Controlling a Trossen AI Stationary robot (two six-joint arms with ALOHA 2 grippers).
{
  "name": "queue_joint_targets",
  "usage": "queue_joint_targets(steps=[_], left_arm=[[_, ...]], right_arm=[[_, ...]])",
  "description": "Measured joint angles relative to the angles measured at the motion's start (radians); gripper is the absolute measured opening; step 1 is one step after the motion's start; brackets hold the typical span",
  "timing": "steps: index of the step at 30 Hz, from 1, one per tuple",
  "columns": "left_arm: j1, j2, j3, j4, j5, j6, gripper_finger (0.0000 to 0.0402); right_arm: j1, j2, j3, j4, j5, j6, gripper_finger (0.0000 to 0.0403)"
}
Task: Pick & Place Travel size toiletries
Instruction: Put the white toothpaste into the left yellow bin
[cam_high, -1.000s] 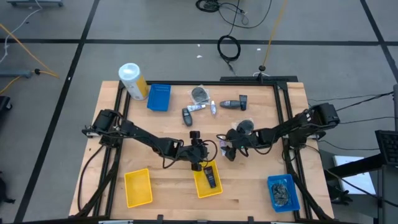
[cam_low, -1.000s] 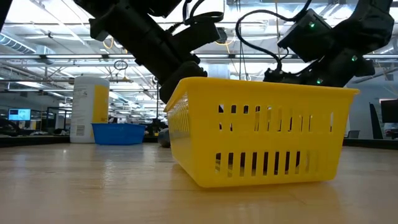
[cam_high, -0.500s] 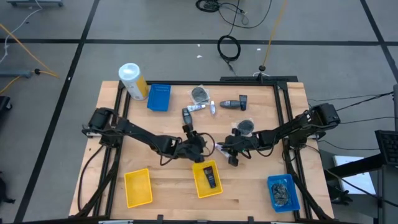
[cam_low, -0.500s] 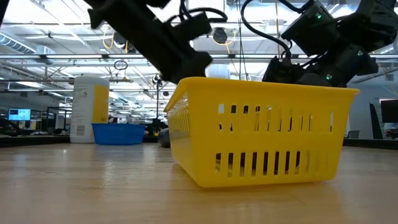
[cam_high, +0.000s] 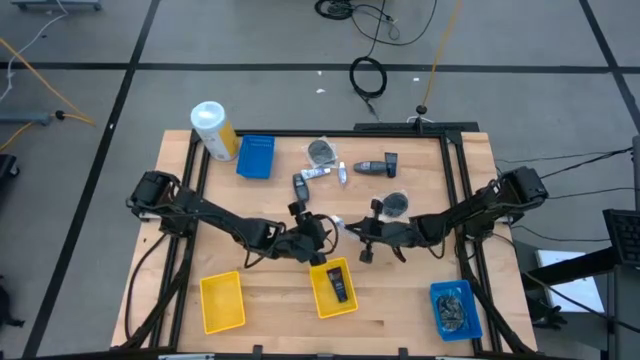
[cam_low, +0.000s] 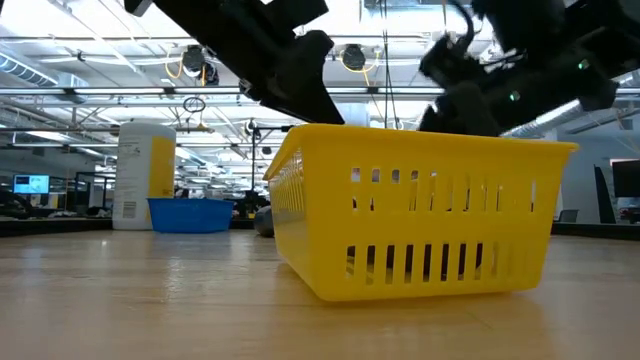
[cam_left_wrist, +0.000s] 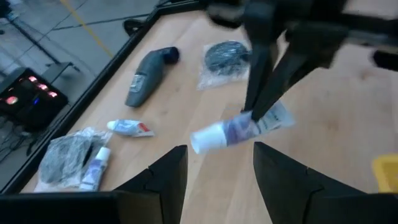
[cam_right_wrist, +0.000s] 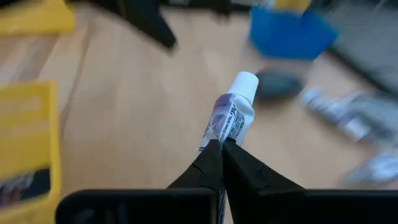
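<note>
A thin white tube (cam_left_wrist: 227, 132) is held by my right gripper (cam_right_wrist: 221, 149), which is shut on it near the table's middle (cam_high: 347, 227). My left gripper (cam_left_wrist: 217, 180) stands open just left of the tube (cam_high: 316, 233), with nothing between its fingers. Other toiletries lie on the far half of the table: a dark bottle (cam_left_wrist: 148, 77), a grey clear-wrapped packet (cam_left_wrist: 226, 56), a small tube (cam_left_wrist: 128, 127), and another packet with a tube (cam_left_wrist: 74, 155). A dark bottle (cam_high: 338, 283) lies in the middle yellow tray (cam_high: 322, 300). My right gripper pinches the tube's middle between its two fingertips (cam_right_wrist: 211, 163). In the left wrist view the fingers slant down onto the tube's middle from above. The tube sticks out beyond the fingertips, cap (cam_right_wrist: 245, 81) away from them, and seems clear of the table.
A second yellow tray (cam_high: 222, 301) sits near left, a blue tray (cam_high: 255, 156) far left, and another blue tray (cam_high: 452, 308) holding items near right. A white-and-yellow canister (cam_high: 214, 130) lies at the far left corner. In the low view the yellow tray (cam_low: 420, 220) hides the table behind it.
My right gripper has shut on the white tube and gone toward the table's left with it. My left gripper has drawn back from over the middle yellow tray, up and toward the far edge, staying open.
</note>
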Motion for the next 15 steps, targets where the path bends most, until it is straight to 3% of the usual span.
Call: queue_joint_targets(steps=[4, 7, 11, 15], left_arm=[[0.006, 0.0, -0.015, 0.041, 0.022, -0.004, 0.0179], [0.018, 0.0, -0.106, 0.256, 0.127, 0.047, 0.0179], [0.046, 0.0, -0.253, 0.651, 0.344, 0.143, 0.0179], [0.07, 0.0, -0.328, 0.917, 0.408, 0.099, 0.0179]], right_arm=[[0.052, 0.0, 0.0, 0.135, 0.137, -0.092, 0.0002], [0.086, 0.0, 0.0, 0.214, 0.175, -0.164, 0.0001], [0.116, 0.0, 0.0, 0.293, 0.142, -0.241, 0.0001], [0.118, 0.0, 0.0, 0.357, 0.066, -0.276, 0.0001]])
